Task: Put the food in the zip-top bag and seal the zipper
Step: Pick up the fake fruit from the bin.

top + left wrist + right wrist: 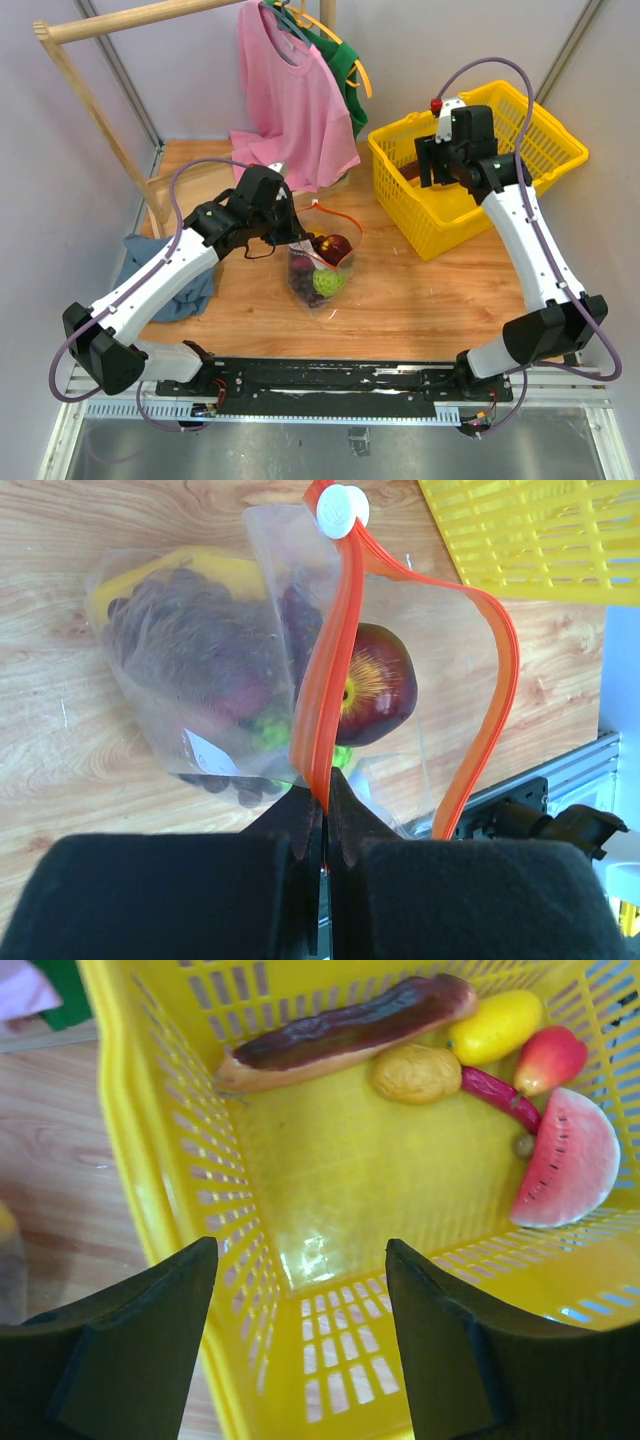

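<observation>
The clear zip-top bag [322, 270] stands on the wooden table with its mouth open. It holds a dark red fruit [380, 685], dark purple grapes [190, 630] and a green piece [270, 725]. My left gripper [327, 785] is shut on the red-orange zipper [325, 690] strip, whose white tab [341, 510] is at the far end; the other lip arcs away to the right. My right gripper [300, 1260] is open and empty above the yellow basket [160, 1160], which holds a watermelon slice [565, 1165], a yellow fruit [500, 1025] and other toy food.
The basket [540, 160] stands at the back right. A pink shirt [290, 100] and a green garment [345, 60] hang from a wooden rack [90, 100] behind the bag. A blue-grey cloth [190, 285] lies at the left under my left arm.
</observation>
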